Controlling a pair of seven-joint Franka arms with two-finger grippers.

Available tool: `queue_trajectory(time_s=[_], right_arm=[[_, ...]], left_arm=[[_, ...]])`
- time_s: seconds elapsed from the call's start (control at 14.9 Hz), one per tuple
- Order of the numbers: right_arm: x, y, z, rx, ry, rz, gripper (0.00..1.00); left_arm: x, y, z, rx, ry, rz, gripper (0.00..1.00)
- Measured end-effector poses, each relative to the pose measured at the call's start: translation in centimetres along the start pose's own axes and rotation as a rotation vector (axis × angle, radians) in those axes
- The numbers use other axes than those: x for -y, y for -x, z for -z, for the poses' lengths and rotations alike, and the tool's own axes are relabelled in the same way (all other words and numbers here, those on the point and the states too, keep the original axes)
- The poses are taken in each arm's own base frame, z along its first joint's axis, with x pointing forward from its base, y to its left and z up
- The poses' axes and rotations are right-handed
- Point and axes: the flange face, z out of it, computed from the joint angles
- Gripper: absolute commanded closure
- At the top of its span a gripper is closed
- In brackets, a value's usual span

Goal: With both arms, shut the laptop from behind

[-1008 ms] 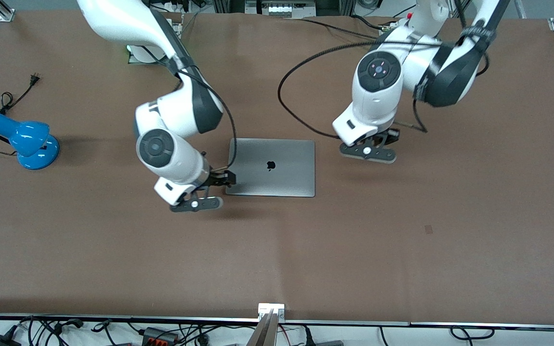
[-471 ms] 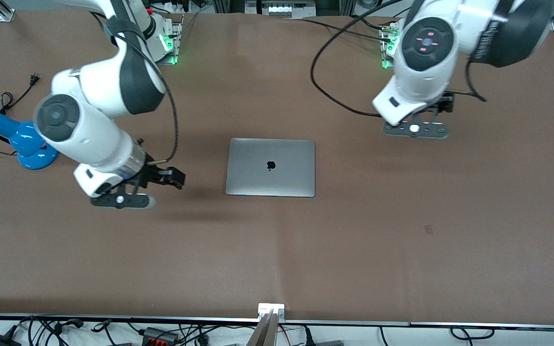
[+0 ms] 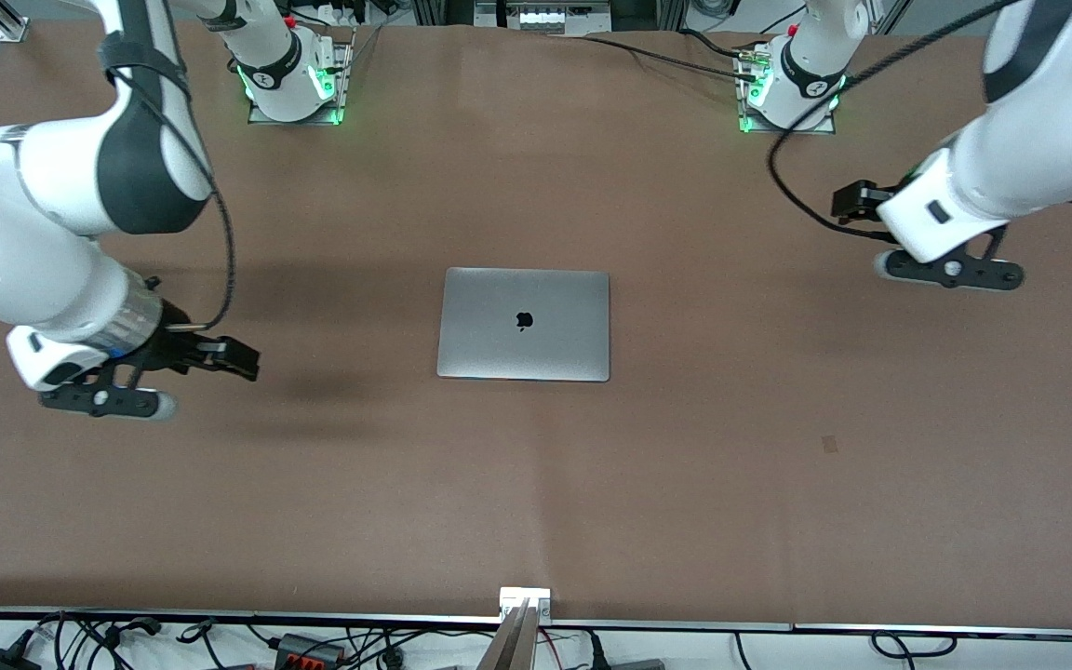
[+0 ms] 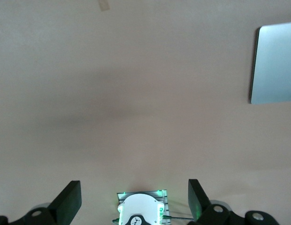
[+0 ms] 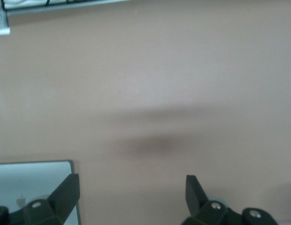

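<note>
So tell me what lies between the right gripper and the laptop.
Nothing: in the front view only bare brown table lies between the right gripper, jaws open, and the closed laptop.

Laptop (image 3: 524, 324) shut flat mid-table (image 3: 536, 484), logo up; right gripper (image 3: 238, 359) over the table toward the right arm's end, left gripper (image 3: 848, 203) over it toward the left arm's end, both well apart from laptop.
</note>
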Motion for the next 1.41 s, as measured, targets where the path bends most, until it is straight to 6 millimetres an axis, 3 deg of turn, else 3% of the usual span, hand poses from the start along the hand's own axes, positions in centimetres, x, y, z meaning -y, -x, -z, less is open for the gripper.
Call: queue_trajectory(time_s=[0.4,0.54,0.67,0.87,1.01,1.41], right_arm=[[-9.6,-0.8,5.0,-0.042,-0.064,0.07,0.0],[-11.5,-0.1,6.3,-0.018,-0.035,0.084,0.0],[-11.5,0.8,7.4,0.006,-0.006,0.103,0.0],[-11.2,1.9,8.3,0.034,0.017,0.114,0.0],[-11.5,2.8,8.6,0.047,0.043,0.117,0.0],[-12.0,8.7,7.8,0.068,0.085,0.13,0.0]], left_arm=[[7.5,-2.3,-0.1,-0.099,0.057,0.094,0.0],[8.7,-2.6,0.4,-0.153,0.042,0.125,0.0],[8.0,-1.2,1.3,-0.179,0.033,0.121,0.0],[6.3,3.6,2.2,-0.205,0.019,0.105,0.0],[6.0,5.6,2.4,-0.223,0.019,0.102,0.0],[5.1,5.2,2.6,-0.254,0.025,0.086,0.0]])
